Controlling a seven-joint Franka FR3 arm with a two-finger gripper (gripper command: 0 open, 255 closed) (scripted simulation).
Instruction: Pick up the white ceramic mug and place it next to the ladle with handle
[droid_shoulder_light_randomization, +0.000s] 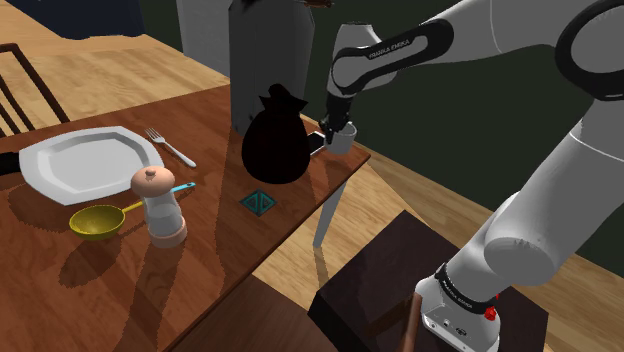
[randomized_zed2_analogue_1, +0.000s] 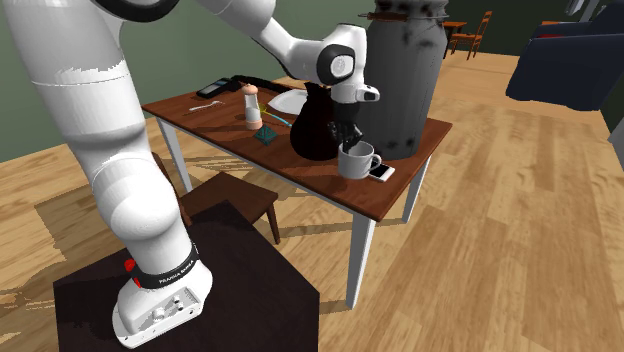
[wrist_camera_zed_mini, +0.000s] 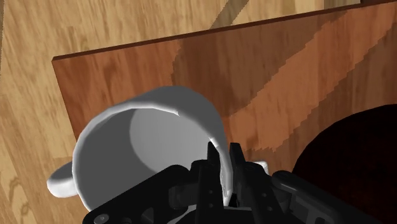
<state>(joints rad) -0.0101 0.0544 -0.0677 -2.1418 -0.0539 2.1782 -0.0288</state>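
Gripper (droid_shoulder_light_randomization: 338, 126) pinches the white mug (droid_shoulder_light_randomization: 341, 140) by its rim in the shoulder view, just beside the black vessel (droid_shoulder_light_randomization: 275, 140); the yellow ladle (droid_shoulder_light_randomization: 97, 220) lies well to the left of that vessel. Second exterior view: mug upright, plain glossy white, handle turned away from the vessel. Wrist view: one finger (wrist_camera_zed_mini: 236, 162) inside the wall, one outside, seemingly for a secure lift.

The worktop (droid_shoulder_light_randomization: 230, 240) is reddish-brown wood with streaky grain and a soft sheen. The mug (wrist_camera_zed_mini: 140, 146) looks smooth, plain white-grey, without gloss. The gripper (wrist_camera_zed_mini: 222, 153) is matt black. The floor (randomized_zed2_analogue_1: 500, 220) is pale wooden planking. At the worktop's 9 o'clock in the shoulder view, the plate (droid_shoulder_light_randomization: 85, 160) is smooth white. The tall canister (randomized_zed2_analogue_1: 405, 80) is dull, mottled grey, like worn metal.
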